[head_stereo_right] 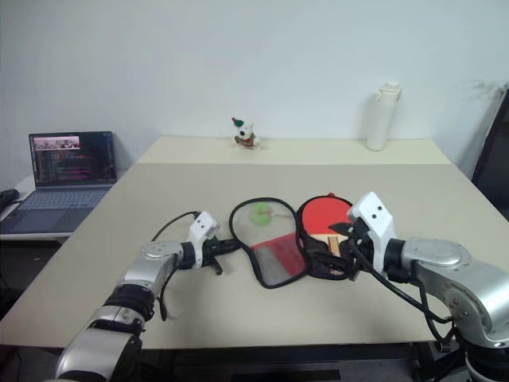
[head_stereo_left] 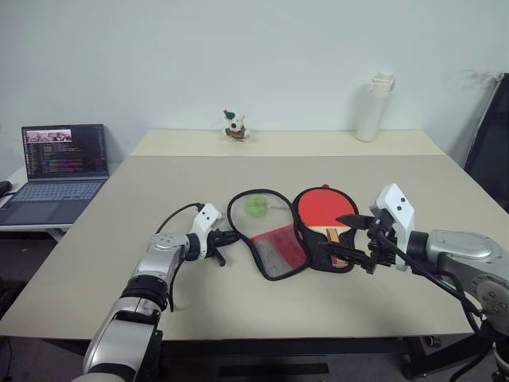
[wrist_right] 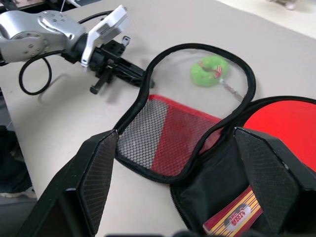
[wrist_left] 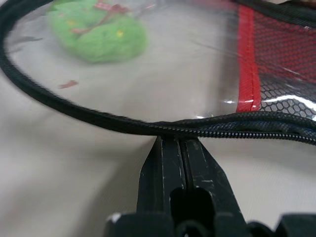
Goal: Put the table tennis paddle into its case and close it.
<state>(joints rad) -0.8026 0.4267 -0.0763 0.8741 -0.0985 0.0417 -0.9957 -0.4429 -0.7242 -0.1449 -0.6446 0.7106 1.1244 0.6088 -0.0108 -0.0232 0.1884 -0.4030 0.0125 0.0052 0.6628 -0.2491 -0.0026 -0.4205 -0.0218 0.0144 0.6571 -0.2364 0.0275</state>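
The case [head_stereo_left: 270, 239] lies unzipped and spread flat in the middle of the table. Its left flap has a clear window and a red mesh pocket [wrist_right: 168, 138], with the green fuzzy charm [head_stereo_left: 256, 205] under the window. The table tennis paddle [head_stereo_left: 324, 205] rests red face up in the black right half, its handle [wrist_right: 232, 217] toward me. My left gripper [head_stereo_left: 231, 236] is shut, its tips against the flap's zip rim [wrist_left: 123, 123]; I cannot tell if the rim is pinched. My right gripper [head_stereo_left: 340, 237] hovers open over the handle end, holding nothing.
An open laptop [head_stereo_left: 64, 163] sits on a side desk at the left. A white bottle [head_stereo_left: 375, 107] and a small figurine [head_stereo_left: 234, 126] stand at the table's far edge. A dark chair back [head_stereo_left: 493, 135] rises at the right.
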